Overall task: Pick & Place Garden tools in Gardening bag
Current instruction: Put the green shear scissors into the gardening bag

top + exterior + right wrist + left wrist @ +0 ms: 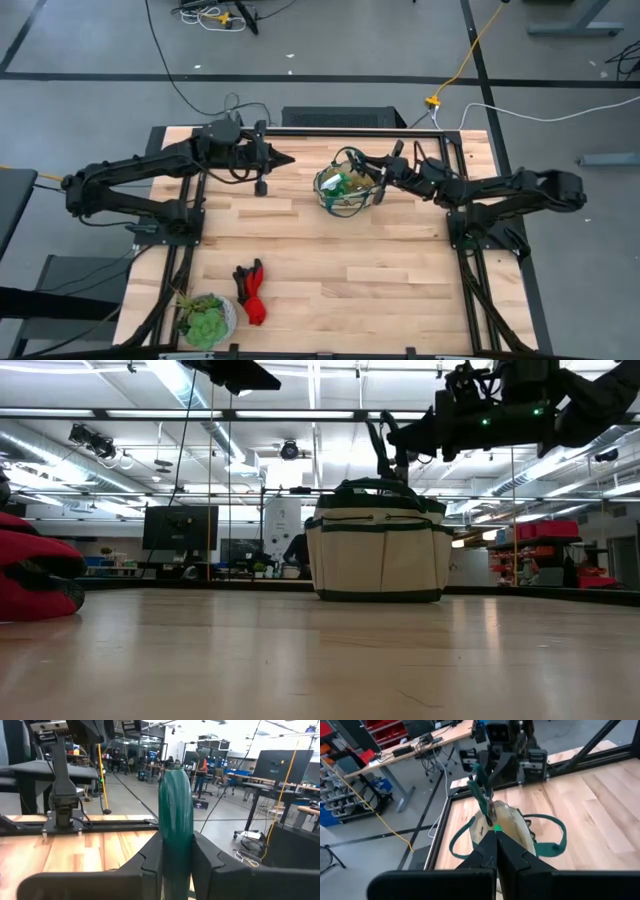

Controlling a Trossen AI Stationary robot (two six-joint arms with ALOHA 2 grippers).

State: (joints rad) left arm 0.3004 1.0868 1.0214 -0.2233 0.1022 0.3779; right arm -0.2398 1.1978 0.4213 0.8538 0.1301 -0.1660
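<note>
Toward the counter's (330, 270) near left corner, the red-and-black gloves (250, 292) lie beside a potted plant (206, 318), not yet bagged. The left gripper (287, 158) waits over the far edge, jaws together and empty. At centre-far, the gardening bag (346, 188) already holds tools. The right gripper (381, 180) hangs over its rim, jaws clamped on the green-handled pruning shears (176, 820); next, lowering and releasing inside.
</note>
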